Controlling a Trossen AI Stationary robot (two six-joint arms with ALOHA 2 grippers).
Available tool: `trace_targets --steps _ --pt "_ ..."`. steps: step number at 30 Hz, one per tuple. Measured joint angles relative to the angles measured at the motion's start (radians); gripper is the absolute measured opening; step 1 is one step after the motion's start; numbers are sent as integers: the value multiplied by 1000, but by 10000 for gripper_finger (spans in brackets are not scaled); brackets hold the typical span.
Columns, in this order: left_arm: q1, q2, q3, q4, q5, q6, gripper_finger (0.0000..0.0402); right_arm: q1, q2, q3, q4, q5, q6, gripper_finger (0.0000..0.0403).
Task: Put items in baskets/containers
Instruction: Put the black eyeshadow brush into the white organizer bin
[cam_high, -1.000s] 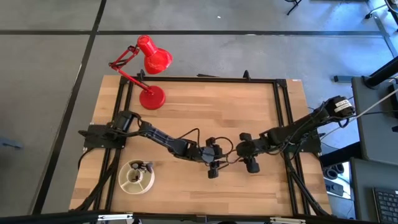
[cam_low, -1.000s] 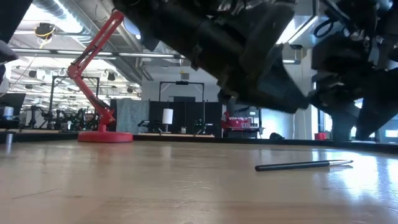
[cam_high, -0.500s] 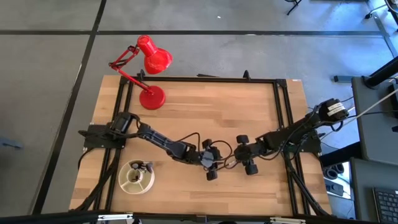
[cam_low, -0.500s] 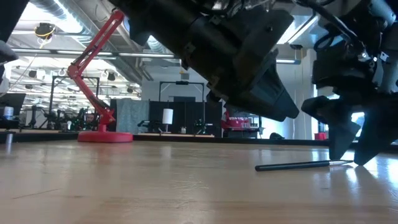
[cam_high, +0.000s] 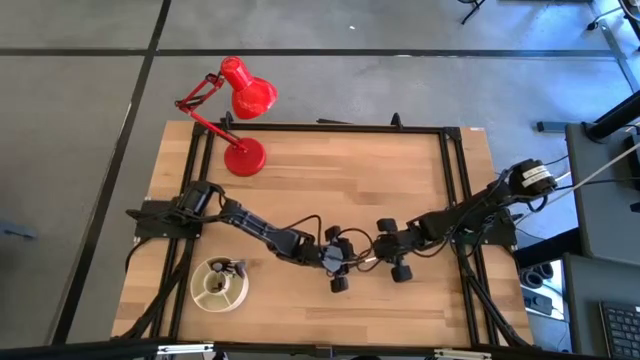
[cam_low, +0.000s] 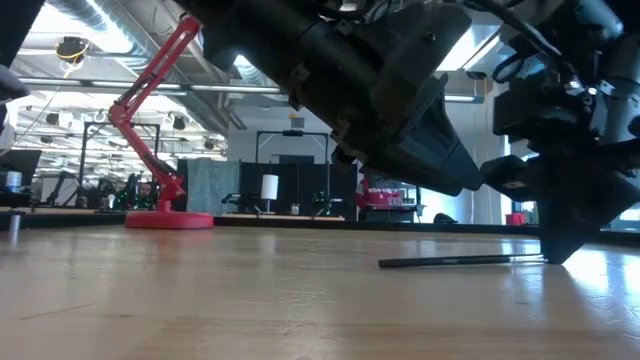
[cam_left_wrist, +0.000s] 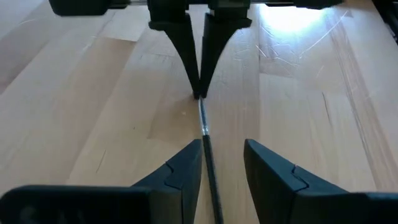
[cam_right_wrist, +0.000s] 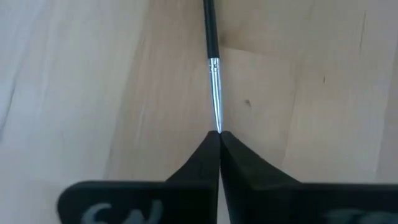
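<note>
My right fingers (cam_right_wrist: 218, 134) are clenched on the thin dark silver-ferruled makeup brush's (cam_left_wrist: 206, 146) tip — left fingers (cam_left_wrist: 222, 163) hovering part open above its handle, which is bound for the round cream-white divided dish (cam_high: 220, 285).

Brush (cam_low: 450, 261) lies on table (cam_high: 330, 170), dish (cam_high: 220, 285) far left.

Red lamp (cam_high: 243, 100), pale wood table (cam_high: 330, 170) (faint grain), cream-white dish (cam_high: 220, 284), black brush (cam_right_wrist: 212, 37) with silver ferrule

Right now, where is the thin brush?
The brush lies flat on the table, mid-front in the high view, its tip pinched by the right gripper, its handle below the left gripper's jaws.
</note>
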Motion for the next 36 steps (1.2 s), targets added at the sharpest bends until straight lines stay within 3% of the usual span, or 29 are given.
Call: trace_targets --steps 8,18,25,31,36 --pt "4 0 0 0 14 136 116 -36 -23 96 -10 -103 -2 3" --pt "25 -2 0 -14 262 88 116 -59 -24 156 -25 -85 -81 1" --pt "60 -2 0 -115 259 -8 92 -60 -23 160 -28 -1 -109 1" --pt "61 -2 0 -141 248 6 16 -58 -24 161 -25 5 -116 1" --pt "56 -2 -1 -149 172 7 15 -53 -28 159 15 72 -121 23"
